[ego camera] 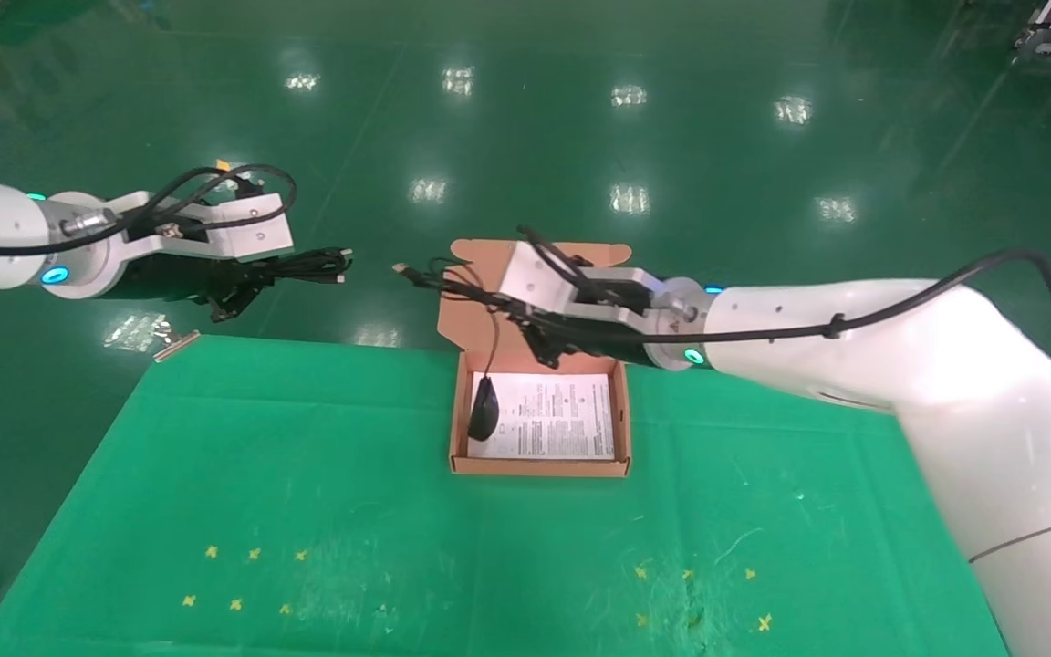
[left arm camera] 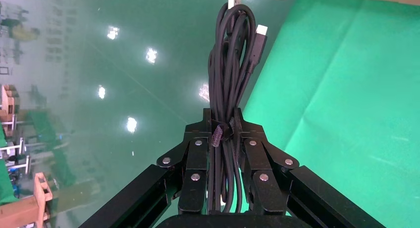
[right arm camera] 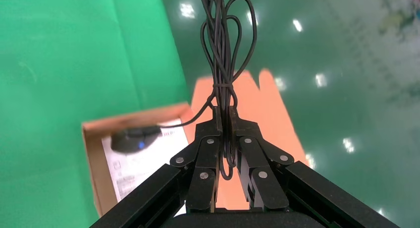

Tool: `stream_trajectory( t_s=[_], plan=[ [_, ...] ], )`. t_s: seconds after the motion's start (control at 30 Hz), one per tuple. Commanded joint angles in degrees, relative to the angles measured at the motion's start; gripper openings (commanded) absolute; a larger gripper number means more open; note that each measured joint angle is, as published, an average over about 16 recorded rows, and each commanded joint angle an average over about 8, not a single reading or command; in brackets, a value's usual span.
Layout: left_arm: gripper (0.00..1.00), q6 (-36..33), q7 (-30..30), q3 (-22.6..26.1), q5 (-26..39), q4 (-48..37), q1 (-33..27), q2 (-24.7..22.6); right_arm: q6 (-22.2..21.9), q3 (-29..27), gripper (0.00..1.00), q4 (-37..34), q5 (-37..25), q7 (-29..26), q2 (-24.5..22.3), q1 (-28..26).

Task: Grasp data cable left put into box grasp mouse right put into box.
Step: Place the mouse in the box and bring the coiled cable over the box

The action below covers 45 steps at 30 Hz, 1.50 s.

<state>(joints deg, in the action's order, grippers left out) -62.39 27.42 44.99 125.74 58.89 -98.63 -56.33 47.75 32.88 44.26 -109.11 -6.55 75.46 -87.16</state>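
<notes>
The data cable is a black looped bundle held level in the air off the table's far left corner. My left gripper is shut on it at its strap. The orange box stands open at the table's far middle, with its lid folded back. My right gripper hovers over the box's far edge, shut on the mouse's bundled cord. The mouse dangles from the cord low inside the box's left side, over the white sheet; I cannot tell whether it touches.
A green cloth covers the table, with small yellow crosses near the front left and front right. A small metal strip lies at the far left corner. Glossy green floor lies beyond the far edge.
</notes>
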Motion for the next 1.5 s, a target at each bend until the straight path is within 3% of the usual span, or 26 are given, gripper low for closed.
stream_trajectory(
  t_s=[0.03, 0.33, 0.6, 0.63, 1.07, 1.5],
  plan=[
    [0.00, -0.01, 0.05, 0.00, 0.03, 0.06, 0.02, 0.01, -0.64, 0.14, 0.00, -1.03, -0.36, -0.47, -0.07, 0.37],
    [0.00, -0.03, 0.12, 0.01, 0.06, 0.14, 0.04, 0.03, -1.22, 1.40, 0.01, -6.74, -2.15, -1.84, 0.47, 0.70],
    [0.00, -0.05, 0.13, 0.01, 0.07, 0.17, 0.06, 0.05, -1.22, 2.91, 0.97, -9.83, -2.87, -2.36, 1.79, 0.21],
    [0.00, -0.05, 0.13, 0.01, 0.07, 0.18, 0.06, 0.05, -1.25, 2.97, 1.00, -9.94, -2.85, -2.39, 1.81, 0.22],
    [0.00, 2.36, -0.49, 0.53, 0.38, -0.57, 1.38, -2.34, -0.88, 3.02, 1.00, -8.63, -0.84, -2.39, -0.30, 1.00],
    [0.00, 15.71, -11.37, 1.37, -4.22, -12.62, 6.05, -14.13, -2.03, 1.78, 1.00, -7.84, -1.88, -3.10, -7.22, -0.59]
  ],
)
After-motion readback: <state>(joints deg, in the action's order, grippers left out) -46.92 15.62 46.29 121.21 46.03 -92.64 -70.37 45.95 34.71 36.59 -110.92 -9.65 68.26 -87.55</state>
